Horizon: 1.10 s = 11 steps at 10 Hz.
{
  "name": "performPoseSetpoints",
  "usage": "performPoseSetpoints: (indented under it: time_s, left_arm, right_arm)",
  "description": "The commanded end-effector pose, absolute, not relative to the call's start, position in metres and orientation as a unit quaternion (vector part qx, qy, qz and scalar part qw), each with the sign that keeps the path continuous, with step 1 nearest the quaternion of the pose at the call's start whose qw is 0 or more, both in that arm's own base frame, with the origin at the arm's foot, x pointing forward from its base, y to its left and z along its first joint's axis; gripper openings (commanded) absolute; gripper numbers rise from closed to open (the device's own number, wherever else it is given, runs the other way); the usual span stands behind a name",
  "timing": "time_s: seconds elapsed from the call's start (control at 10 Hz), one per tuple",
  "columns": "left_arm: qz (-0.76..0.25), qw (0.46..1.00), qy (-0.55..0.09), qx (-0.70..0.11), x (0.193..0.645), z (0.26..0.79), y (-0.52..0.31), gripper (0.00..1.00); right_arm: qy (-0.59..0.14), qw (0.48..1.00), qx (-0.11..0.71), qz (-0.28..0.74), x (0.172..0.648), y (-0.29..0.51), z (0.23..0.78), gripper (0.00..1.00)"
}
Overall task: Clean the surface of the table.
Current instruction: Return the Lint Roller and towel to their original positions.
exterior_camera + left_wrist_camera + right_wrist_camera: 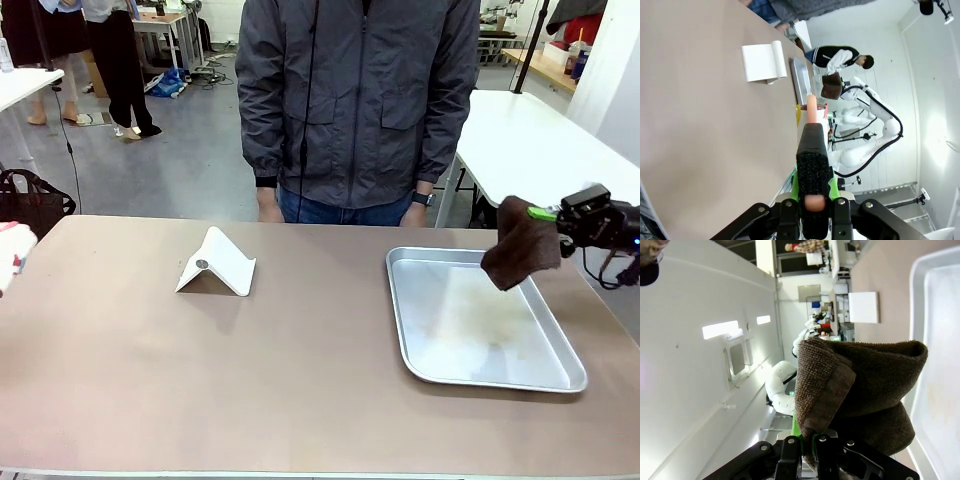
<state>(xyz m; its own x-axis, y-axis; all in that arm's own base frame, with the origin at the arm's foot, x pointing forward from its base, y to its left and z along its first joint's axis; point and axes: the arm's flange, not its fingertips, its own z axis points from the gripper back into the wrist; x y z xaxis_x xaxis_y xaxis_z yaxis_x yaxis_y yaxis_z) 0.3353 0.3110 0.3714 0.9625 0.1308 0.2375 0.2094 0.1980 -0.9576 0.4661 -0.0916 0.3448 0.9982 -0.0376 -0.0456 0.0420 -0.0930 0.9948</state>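
- Your right tool (807, 442) is closed on a brown cloth (520, 243) and holds it in the air, above the far right corner of the tray (560, 375). The cloth hangs free and does not touch anything.
- Your left tool (814, 200) is closed on a slim pink thing with a dark sleeve (812, 145); what it is I cannot tell. It is at the left edge of the counter (150, 380), away from the work.
- I judge the wiping has not begun: the cloth is lifted, not yet on the tan top.
- The counter lies wide before you. On it, a white folded stand (217, 263) sits left of centre and the tray sits at the right.
- Next, you must bring the cloth down flat on bare counter and press lightly, staying clear of the tray rim.
- A person (355, 100) stands at the far edge, hands low near the counter; keep your sweep short of them.
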Motion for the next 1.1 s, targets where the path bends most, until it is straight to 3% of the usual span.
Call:
performPoseSetpoints:
  time_s: [0.0,0.5,0.6,1.0]
  left_arm:
    - [-0.031,0.772,-0.121,-0.624,0.341,0.415,0.269,0.22]
    - [0.024,0.812,-0.153,-0.562,0.333,0.484,0.16,0.22]
    - [0.04,0.827,-0.166,-0.536,0.333,0.493,0.138,0.22]
    - [0.003,0.865,-0.122,-0.486,0.353,0.516,0.064,0.22]
  right_arm:
    - [-0.023,0.683,0.73,-0.004,0.474,-0.028,0.38,0.08]
    - [-0.005,0.702,0.712,-0.001,0.473,0.115,0.406,0.08]
    - [-0.008,0.709,0.705,0.005,0.465,0.142,0.402,0.08]
    - [0.034,0.736,0.672,0.068,0.442,0.226,0.351,0.08]
